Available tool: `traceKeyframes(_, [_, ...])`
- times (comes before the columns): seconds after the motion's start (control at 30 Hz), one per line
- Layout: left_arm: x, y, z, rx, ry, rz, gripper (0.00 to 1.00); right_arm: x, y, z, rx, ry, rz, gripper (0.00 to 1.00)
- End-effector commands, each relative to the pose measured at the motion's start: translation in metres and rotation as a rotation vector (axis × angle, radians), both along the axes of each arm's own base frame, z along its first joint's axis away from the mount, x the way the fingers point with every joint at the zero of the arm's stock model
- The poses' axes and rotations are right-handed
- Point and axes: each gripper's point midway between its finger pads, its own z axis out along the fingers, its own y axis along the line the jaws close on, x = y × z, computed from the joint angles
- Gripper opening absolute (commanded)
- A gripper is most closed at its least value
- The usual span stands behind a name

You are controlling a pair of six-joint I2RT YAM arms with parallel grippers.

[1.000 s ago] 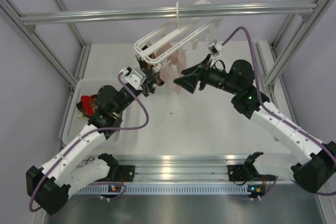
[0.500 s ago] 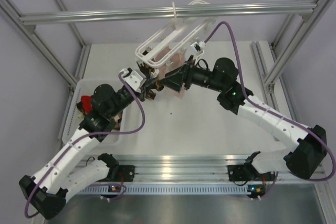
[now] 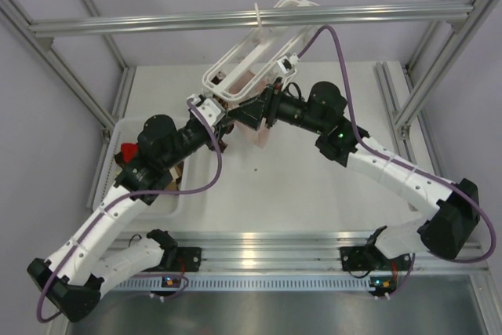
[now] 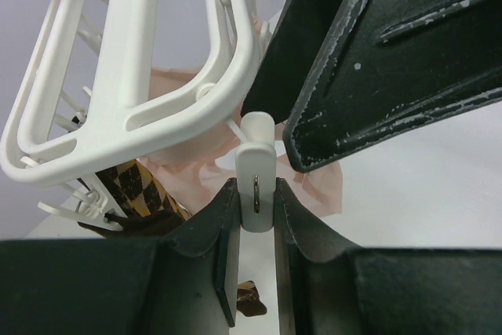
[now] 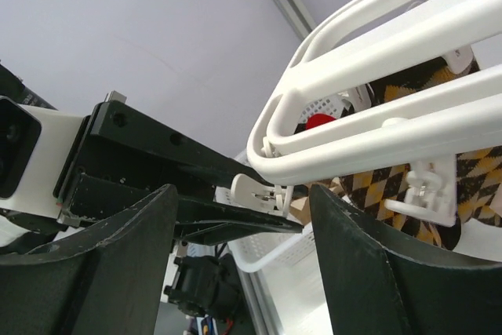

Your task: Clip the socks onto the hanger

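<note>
The white hanger (image 3: 252, 51) hangs tilted from the grey rail; its near end is in the left wrist view (image 4: 141, 92) and the right wrist view (image 5: 376, 76). My left gripper (image 3: 226, 115) is shut on one white clip (image 4: 256, 182) at the hanger's near end, both jaws (image 4: 256, 198) pressing its sides. A brown and tan patterned sock (image 4: 133, 190) hangs under the frame to the left, also in the right wrist view (image 5: 408, 174). My right gripper (image 3: 251, 111) is open and empty (image 5: 244, 187), its fingers (image 4: 392, 60) spread just above the same clip (image 5: 259, 190).
Pale pink socks (image 3: 260, 127) hang from the hanger behind the clip (image 4: 188, 174). A white basket (image 3: 106, 174) with a red object (image 3: 128, 153) stands at the left. The grey aluminium rail (image 3: 353, 13) crosses above, with frame posts at both sides.
My right gripper has moved left to the hanger's near end, close over the left gripper. My left gripper has stayed at the clip. The hanger has swung and tilted more steeply.
</note>
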Motion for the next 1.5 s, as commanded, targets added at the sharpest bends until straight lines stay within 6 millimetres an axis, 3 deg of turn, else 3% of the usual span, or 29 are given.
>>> traceKeyframes(0.0, [-0.006,-0.004,0.005,0.017,0.007,-0.037,0.00,-0.006,0.008,0.030,0.058,-0.054,0.010,0.68])
traceKeyframes(0.17, [-0.004,-0.006,0.006,0.019,0.010,-0.040,0.00,-0.010,0.016,0.022,0.046,-0.040,0.027,0.65])
traceKeyframes(0.5, [-0.005,-0.005,0.003,0.034,0.013,-0.039,0.00,0.000,0.012,0.010,0.006,-0.013,-0.034,0.55])
traceKeyframes(0.67, [-0.006,-0.003,0.000,0.046,0.020,-0.038,0.00,0.007,0.009,0.008,-0.003,-0.004,-0.064,0.40])
traceKeyframes(0.83, [-0.009,-0.004,-0.002,0.058,0.032,-0.052,0.00,0.012,0.009,0.011,-0.003,-0.016,-0.072,0.17])
traceKeyframes(0.93, [-0.012,-0.004,-0.003,0.064,0.034,-0.063,0.19,0.011,0.010,0.012,0.001,-0.025,-0.064,0.05])
traceKeyframes(0.97, [-0.014,-0.004,-0.003,0.062,0.037,-0.066,0.35,0.012,0.010,0.012,0.004,-0.026,-0.062,0.03])
traceKeyframes(1.1, [-0.015,0.000,-0.002,0.045,0.036,-0.047,0.56,0.010,0.009,0.012,0.014,-0.034,-0.046,0.00])
traceKeyframes(1.47, [-0.009,0.017,0.030,-0.068,0.035,0.075,0.59,0.002,0.009,0.019,0.071,-0.022,0.029,0.00])
